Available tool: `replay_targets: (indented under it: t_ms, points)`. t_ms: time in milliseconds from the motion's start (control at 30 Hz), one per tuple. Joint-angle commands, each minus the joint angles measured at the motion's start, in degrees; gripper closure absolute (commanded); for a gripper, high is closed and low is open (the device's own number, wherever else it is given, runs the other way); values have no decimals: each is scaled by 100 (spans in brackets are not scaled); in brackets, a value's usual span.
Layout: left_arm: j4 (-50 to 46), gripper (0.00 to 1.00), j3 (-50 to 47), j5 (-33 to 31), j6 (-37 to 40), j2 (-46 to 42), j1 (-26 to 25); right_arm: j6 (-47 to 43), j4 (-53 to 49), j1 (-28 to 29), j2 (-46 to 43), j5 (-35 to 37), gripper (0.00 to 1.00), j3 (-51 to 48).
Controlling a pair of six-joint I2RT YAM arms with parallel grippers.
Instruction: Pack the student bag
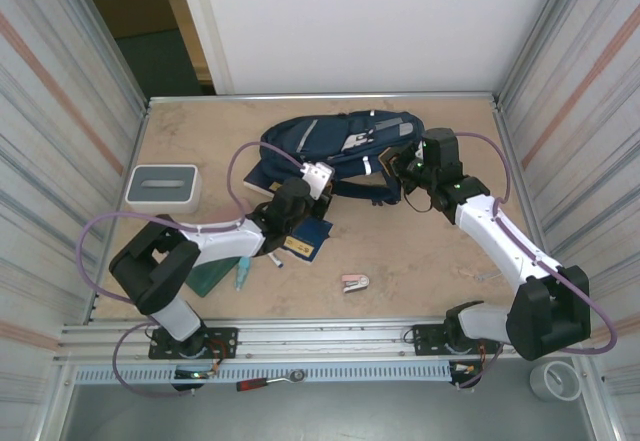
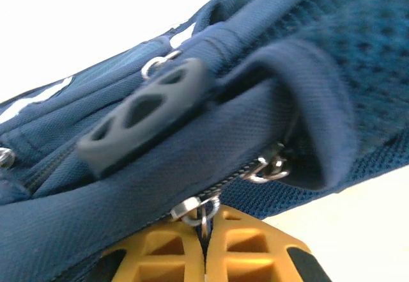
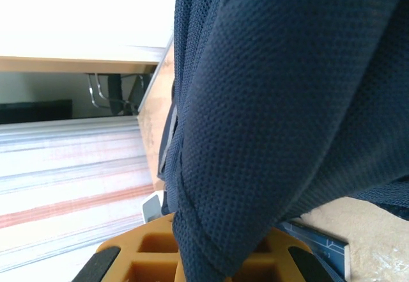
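The student bag (image 1: pixel 335 141), navy with white stripes, lies at the back middle of the table. My left gripper (image 1: pixel 318 175) is at its left front edge. In the left wrist view the yellow fingers (image 2: pixel 255 247) are pressed together on a metal zipper pull (image 2: pixel 204 219) hanging from the bag's zip (image 2: pixel 115 199). My right gripper (image 1: pixel 398 164) is at the bag's right end. Its jaws (image 3: pixel 220 234) are shut on a fold of the bag's navy mesh fabric (image 3: pixel 287 103), which hangs over the fingers.
A grey-white box (image 1: pixel 163 185) stands at the left. A blue book (image 1: pixel 305 237), a green pad (image 1: pixel 213 277) and a teal tube (image 1: pixel 242 277) lie by the left arm. A small pink stapler (image 1: pixel 355 282) lies near the front middle. A black rubber zip tab (image 2: pixel 147 116) hangs above the left fingers.
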Motion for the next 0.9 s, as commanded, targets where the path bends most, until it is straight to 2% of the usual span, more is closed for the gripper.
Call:
replay_targets:
  t_ms: [0,267,500,700,867]
  points:
    - [52,100,-45,-5,-165,-261,144,-525,-47,-163,-138,-82,100,156]
    - [-487,100,-500,147,-425,-868,611,-1477,-691,-828,99,-430,100,302]
    - [-1275,100,-621,346,-541,-1222,1096,-2433,-1242,-1301,788,-726,100,877]
    - [-1913,100,-489,775,-552,-1175,989,-2741,-1231,-1513,1641,-1060,100,1398]
    - [-2218,100,17,843,-696,-686,644,-2896,-1180,-1645,2440,-1090,90,1983]
